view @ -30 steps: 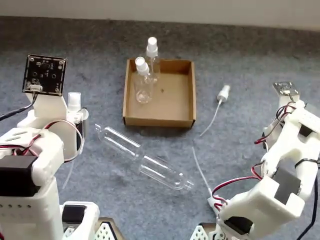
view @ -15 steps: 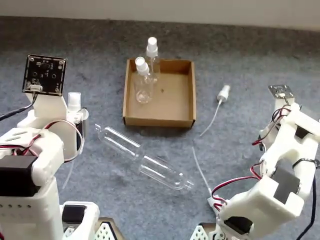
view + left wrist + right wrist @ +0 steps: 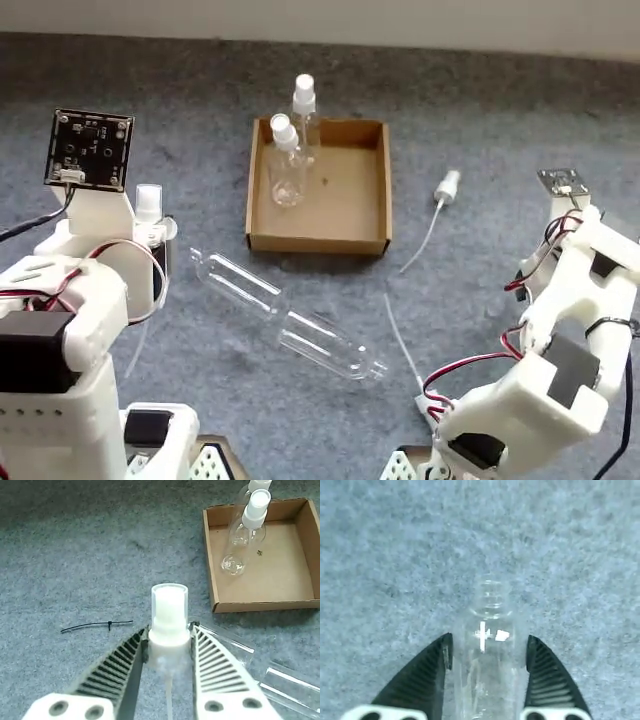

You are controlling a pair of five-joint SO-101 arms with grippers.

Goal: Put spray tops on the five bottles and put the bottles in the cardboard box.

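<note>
The bottles are clear plastic, and the spray tops are white with a thin tube hanging from them. In the high view the cardboard box (image 3: 370,190) sits in the upper middle of the frame on the grey carpet (image 3: 200,100). In the box's upper left corner stand a near bottle (image 3: 286,172) and a far bottle (image 3: 305,125), both with tops on. Just below the box, a first bare bottle (image 3: 235,280) and a second bare bottle (image 3: 335,347) lie end to end on the carpet, slanting toward the lower right. A loose spray top (image 3: 447,186) lies to the right of the box, with its tube pointing down and left. The left wrist view gives a close look at the left gripper (image 3: 169,630). Its two fingers are pinching a held spray top (image 3: 169,610) by the collar, with the cap pointing away from the wrist. This view also shows a thin black tie (image 3: 97,625) on the carpet, well apart from the box. The right wrist view gives a close look at the right gripper (image 3: 490,640). Its fingers press on both sides of a held bottle (image 3: 492,605). That bottle has no top, so its ridged neck is bare and sticks out past the fingertips over the carpet.
</note>
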